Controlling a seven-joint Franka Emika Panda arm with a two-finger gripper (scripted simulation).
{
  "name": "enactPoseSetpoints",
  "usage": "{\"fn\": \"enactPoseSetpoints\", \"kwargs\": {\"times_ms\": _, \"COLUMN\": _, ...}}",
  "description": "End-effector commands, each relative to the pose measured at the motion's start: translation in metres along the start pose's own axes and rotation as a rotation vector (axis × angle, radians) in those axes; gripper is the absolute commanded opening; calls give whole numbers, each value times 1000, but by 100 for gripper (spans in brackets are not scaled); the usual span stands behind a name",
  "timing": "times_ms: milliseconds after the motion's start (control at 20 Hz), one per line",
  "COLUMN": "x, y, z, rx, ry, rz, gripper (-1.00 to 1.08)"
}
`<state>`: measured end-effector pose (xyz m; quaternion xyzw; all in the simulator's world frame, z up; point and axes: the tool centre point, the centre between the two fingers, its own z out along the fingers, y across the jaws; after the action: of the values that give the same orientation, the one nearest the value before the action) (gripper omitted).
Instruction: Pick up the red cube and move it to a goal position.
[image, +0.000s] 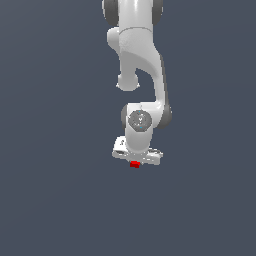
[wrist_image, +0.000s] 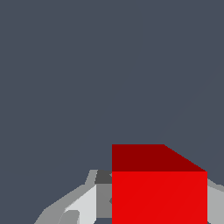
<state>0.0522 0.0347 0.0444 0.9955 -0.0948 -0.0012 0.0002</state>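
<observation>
red cube (wrist_image: 159, 197) | between claw (image: 135, 163) fingers (wrist_image: 83, 205) | claw pinching it

The red cube (image: 134, 164) sits between the fingers (wrist_image: 83, 205) of the hand (image: 135, 161), just under the arm's wrist.

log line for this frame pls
phase: at cube | gripper: directly over red cube | fingers: flanking cube | grasp: cannot tell | goal: none visible

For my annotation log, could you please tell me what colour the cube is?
The cube is plain bright red, its upper face shaded darker; the wrist view shows it best.
</observation>
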Motion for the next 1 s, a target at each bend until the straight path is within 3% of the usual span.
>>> {"fn": "enactPoseSetpoints", "kwargs": {"times_ms": 0, "x": 0, "y": 3, "z": -16, "rx": 0, "ry": 2, "rz": 0, "gripper": -100}}
{"fn": "enactPoseSetpoints", "kwargs": {"times_ms": 300, "x": -4, "y": 13, "z": -69, "rx": 0, "ry": 2, "rz": 0, "gripper": -100}}
{"fn": "enactPoseSetpoints", "kwargs": {"times_ms": 950, "x": -13, "y": 42, "z": -226, "rx": 1, "ry": 2, "rz": 1, "gripper": -100}}
